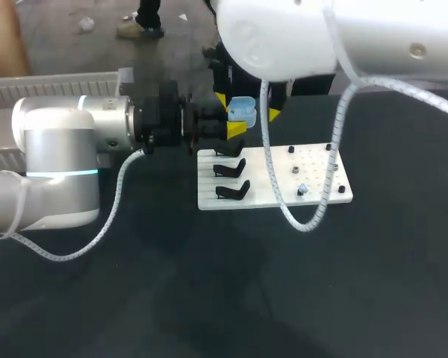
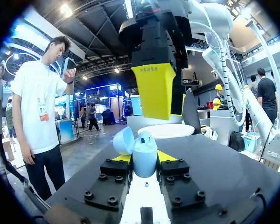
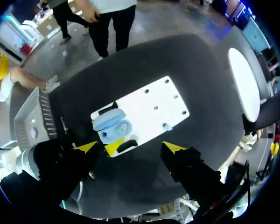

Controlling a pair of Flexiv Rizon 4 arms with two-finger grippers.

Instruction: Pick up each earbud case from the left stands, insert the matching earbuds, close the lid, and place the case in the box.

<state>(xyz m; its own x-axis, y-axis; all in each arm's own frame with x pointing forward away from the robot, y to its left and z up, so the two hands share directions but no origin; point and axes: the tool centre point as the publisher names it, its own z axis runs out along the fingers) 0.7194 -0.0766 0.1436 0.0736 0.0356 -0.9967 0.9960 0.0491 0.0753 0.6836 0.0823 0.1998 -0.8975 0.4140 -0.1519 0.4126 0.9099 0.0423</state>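
Left gripper (image 2: pixel 143 161): clamped on the earbud case, one yellow tip against each side of its lower half
Earbud case (image 2: pixel 145 150): light blue, held upright between the left fingers, above the table and off the stands
Lid (image 2: pixel 123 140): open, tipped back to one side of the case body
Right gripper (image 3: pixel 129 147): fingers well apart and holding nothing; it hangs directly above the open case, pointing down at it, with the case in line with the gap between its tips
Gap: the left wrist view shows clear space between the right gripper's yellow tips and the case top
White board (image 1: pixel 272 198): flat on the black table (image 1: pixel 209 291), beneath and just beyond the held case
Stands (image 1: pixel 230 168): three black ones in a row on the board's left part, all bare
Small pale piece (image 1: pixel 302 189): on the board's right part, too small to tell what it is
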